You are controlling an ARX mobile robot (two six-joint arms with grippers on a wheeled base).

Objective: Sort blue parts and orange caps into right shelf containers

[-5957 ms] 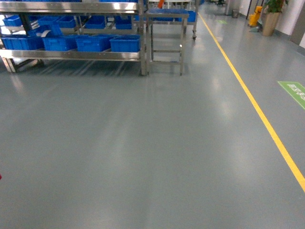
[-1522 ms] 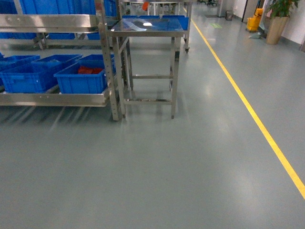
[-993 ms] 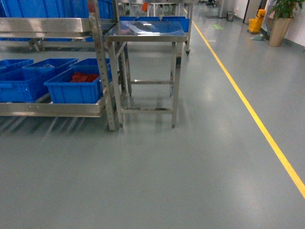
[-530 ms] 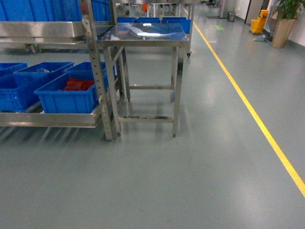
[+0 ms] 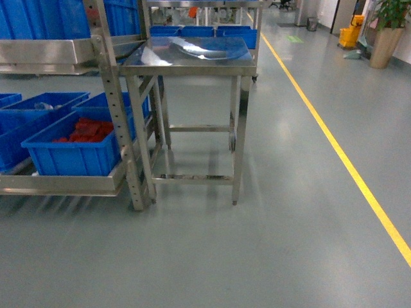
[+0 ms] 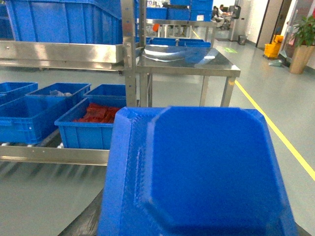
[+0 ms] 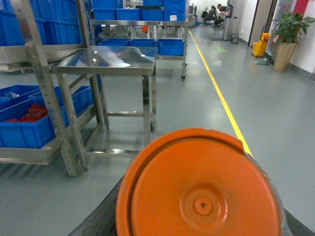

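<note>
In the head view no arm shows; the bin of red pieces (image 5: 72, 151) sits at middle left on the low shelf (image 5: 61, 185), beside the steel table (image 5: 189, 54). In the left wrist view a blue part (image 6: 197, 172) fills the lower frame (fingers hidden, grip unreadable), bins (image 6: 91, 129) up-left. In the right wrist view an orange cap (image 7: 199, 189) fills the bottom, jaws likewise unseen, shelf far left.

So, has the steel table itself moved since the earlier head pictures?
Cannot tell for sure; probably no. The steel table keeps its place beside the shelf post; both grew together, so the camera approached.
</note>
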